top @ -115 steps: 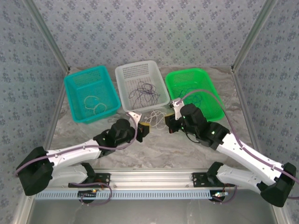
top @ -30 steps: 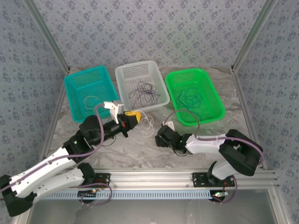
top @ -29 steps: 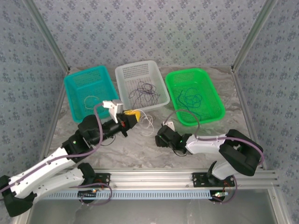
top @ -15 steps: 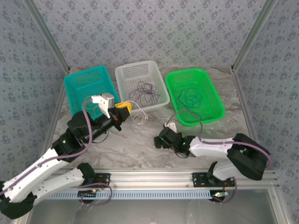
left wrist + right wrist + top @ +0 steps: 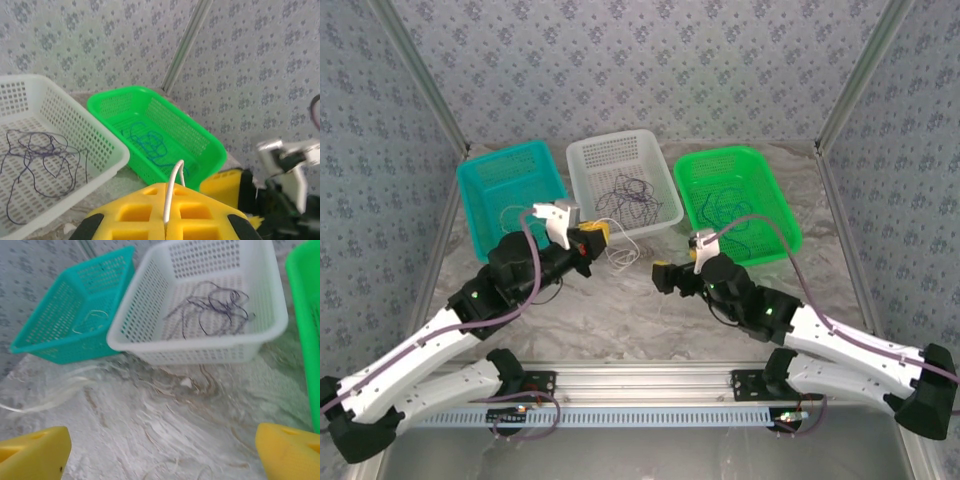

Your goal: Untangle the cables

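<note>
Left jaws are pinching the cream cable (image 5: 170, 192), its end hiding between them; right jaws are gaping empty, the cable's blurred slack trailing out of frame to their left.

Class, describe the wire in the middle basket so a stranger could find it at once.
Three plastic mesh baskets stand in a row at the back of the table. In the white middle basket lies a tangle of thin dark purple wire. Its neighbours hold pale cream loops (teal basket) and blue wire (green basket).
</note>
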### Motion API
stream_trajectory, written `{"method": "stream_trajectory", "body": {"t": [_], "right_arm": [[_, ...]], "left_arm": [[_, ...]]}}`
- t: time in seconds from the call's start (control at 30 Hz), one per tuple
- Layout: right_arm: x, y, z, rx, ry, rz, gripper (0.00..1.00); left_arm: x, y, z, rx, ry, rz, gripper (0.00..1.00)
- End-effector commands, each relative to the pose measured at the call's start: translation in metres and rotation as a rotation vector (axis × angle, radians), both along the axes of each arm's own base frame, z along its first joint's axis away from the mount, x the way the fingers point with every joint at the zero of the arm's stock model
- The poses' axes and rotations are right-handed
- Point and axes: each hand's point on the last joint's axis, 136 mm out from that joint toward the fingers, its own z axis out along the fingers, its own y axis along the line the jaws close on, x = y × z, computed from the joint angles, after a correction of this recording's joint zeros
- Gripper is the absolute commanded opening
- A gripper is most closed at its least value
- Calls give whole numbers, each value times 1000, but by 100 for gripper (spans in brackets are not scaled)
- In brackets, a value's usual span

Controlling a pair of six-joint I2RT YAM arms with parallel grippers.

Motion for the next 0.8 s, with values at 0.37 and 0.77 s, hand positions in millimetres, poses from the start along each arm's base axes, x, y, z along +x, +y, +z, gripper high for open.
{"method": "stream_trajectory", "body": {"t": [0.37,0.77], "right_arm": [[8,47,42,39,-88,188,91],[23,68,51,17,-67,274,5]], "left_arm": [[-3,-17,-3,-66,37,-73,2],[-3,-15,-16,-66,63,-64,17]]}}
